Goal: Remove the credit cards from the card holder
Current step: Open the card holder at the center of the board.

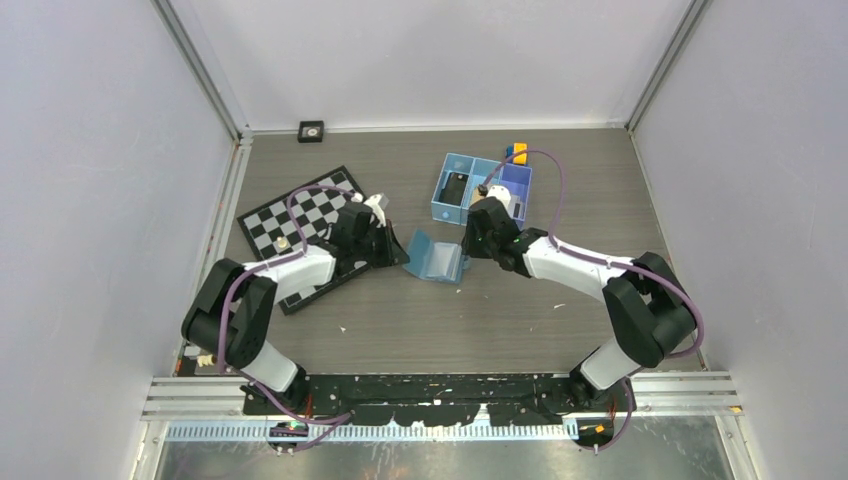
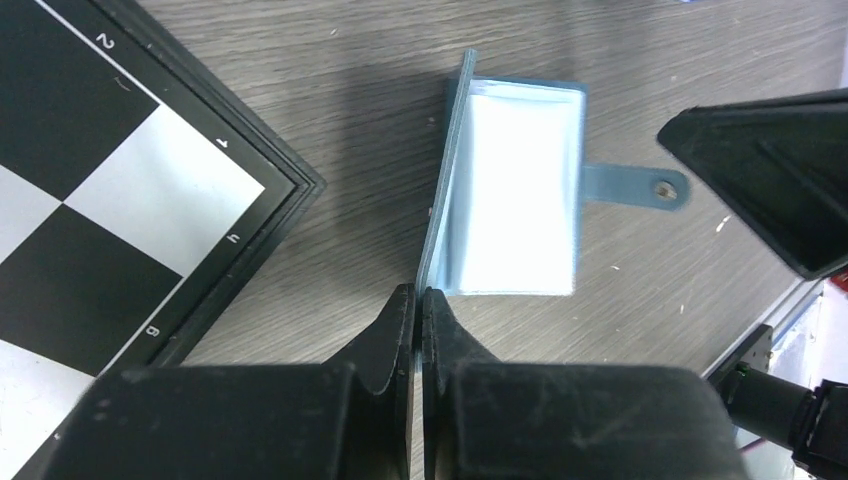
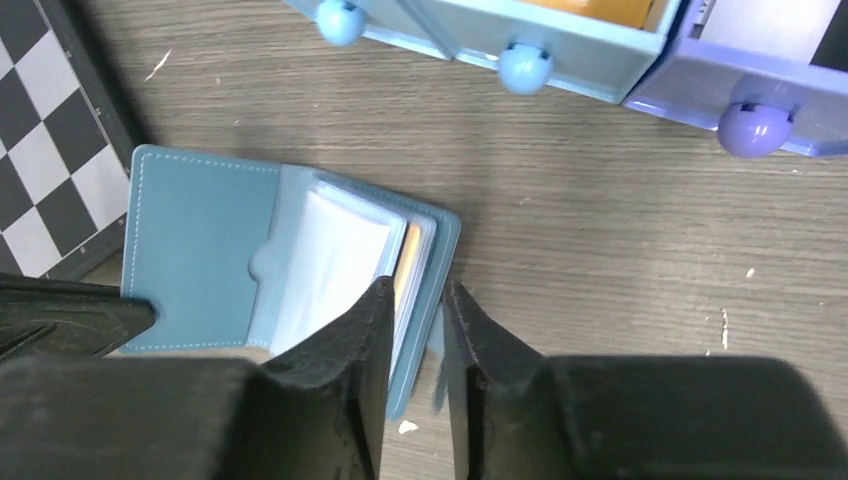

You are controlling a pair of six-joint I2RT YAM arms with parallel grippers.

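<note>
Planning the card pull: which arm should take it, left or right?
Right. The right gripper straddles the pocket side of the wallet, where an orange card edge shows at its fingertips. The left gripper is pinched shut on the raised cover, holding it open.

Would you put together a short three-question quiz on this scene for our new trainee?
1. True or false: the wallet lies shut on the table.
2. In the top view, what lies just left of the wallet? A. chessboard; B. plate; C. keyboard.
3. Which arm's fingers pinch the wallet's cover?
Key: 1. false, it is open; 2. A; 3. the left fingers.
</note>
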